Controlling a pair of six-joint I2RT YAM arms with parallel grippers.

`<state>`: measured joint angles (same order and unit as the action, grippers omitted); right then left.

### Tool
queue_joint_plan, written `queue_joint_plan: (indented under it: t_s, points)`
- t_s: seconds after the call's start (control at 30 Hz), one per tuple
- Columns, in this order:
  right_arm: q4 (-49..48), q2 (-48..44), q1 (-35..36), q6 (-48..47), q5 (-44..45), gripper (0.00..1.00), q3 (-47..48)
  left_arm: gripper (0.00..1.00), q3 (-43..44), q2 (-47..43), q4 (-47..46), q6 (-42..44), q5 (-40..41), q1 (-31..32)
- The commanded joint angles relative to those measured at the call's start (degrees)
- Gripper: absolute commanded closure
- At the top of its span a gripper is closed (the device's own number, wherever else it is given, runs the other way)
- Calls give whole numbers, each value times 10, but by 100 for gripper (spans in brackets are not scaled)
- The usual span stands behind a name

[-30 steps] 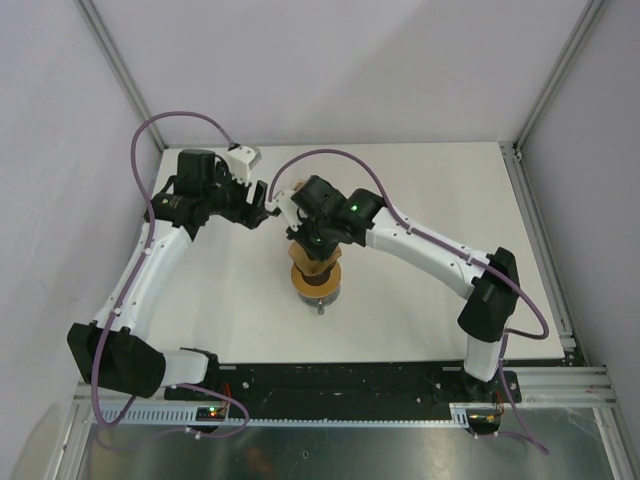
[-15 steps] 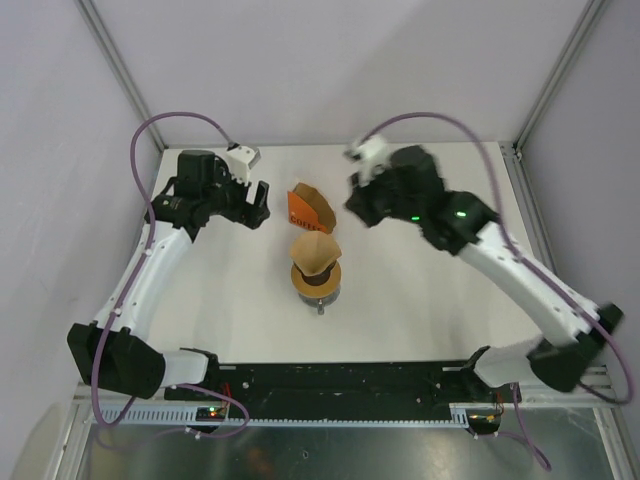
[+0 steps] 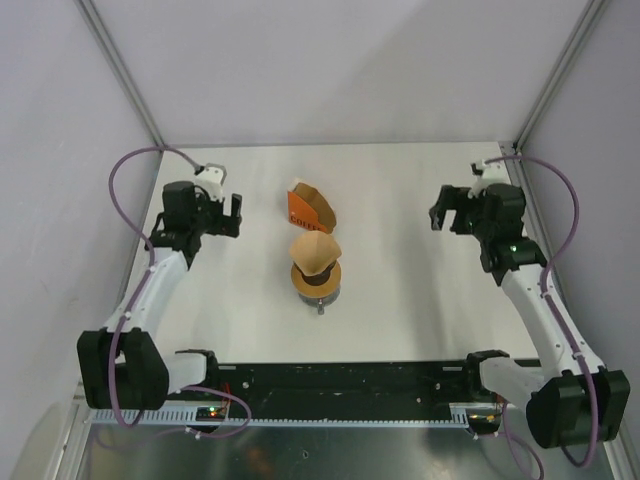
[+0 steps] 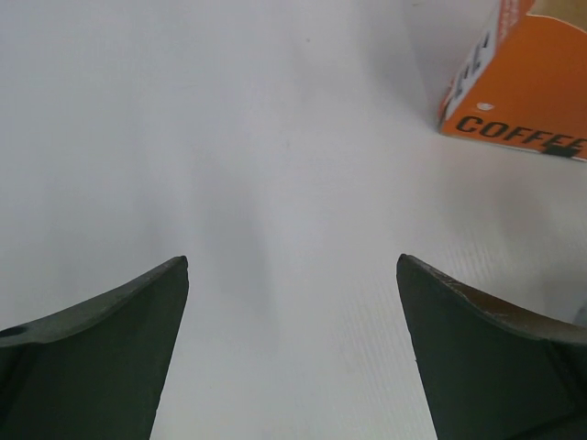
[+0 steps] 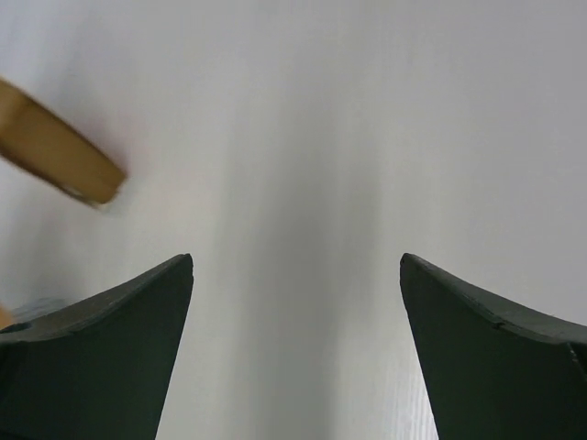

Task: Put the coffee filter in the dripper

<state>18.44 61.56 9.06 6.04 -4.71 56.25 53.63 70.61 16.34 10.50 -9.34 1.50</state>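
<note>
Lab test cell, aluminium frame (image 3: 559, 70), white walls (image 3: 330, 70)

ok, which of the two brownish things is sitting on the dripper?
The plain pale tan coffee filter, on the dripper. The orange packet lettered COFFEE lies on the table behind.

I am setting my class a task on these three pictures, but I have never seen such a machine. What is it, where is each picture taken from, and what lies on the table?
The machine is two white robot arms, the left arm and the right arm, bolted at the near edge of a white table. The large picture looks down from above. The other two come from a camera on each wrist; the dark shapes at the bottom are that arm's own jaws. Mid-table stands the dripper, with the coffee filter, a tan paper cone, resting on top of it. Behind lies an orange packet lettered COFFEE. Both pairs of jaws are open and hold nothing.
</note>
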Motion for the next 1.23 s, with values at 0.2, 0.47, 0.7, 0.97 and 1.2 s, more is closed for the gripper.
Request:
queue_joint_plan:
  t_s: [0.2,0.47,0.7,0.97,1.2]
  points:
    - [-238,-72,-84,-2,33,1,-192,0,-178,-53,-329,-30,74,-39]
    - [-396,-83,-86,-27,56,1,-318,0,-289,-44,-474,-80,72,-46]
    - [-563,-80,-86,-27,82,1,-435,0,-347,-46,-551,-99,102,-47]
    - [-651,-51,-106,-22,81,1,-487,0,-388,-18,-633,-88,84,-47]
    - [-666,-37,-109,-17,73,1,-489,0,-393,-11,-646,-94,83,-47]
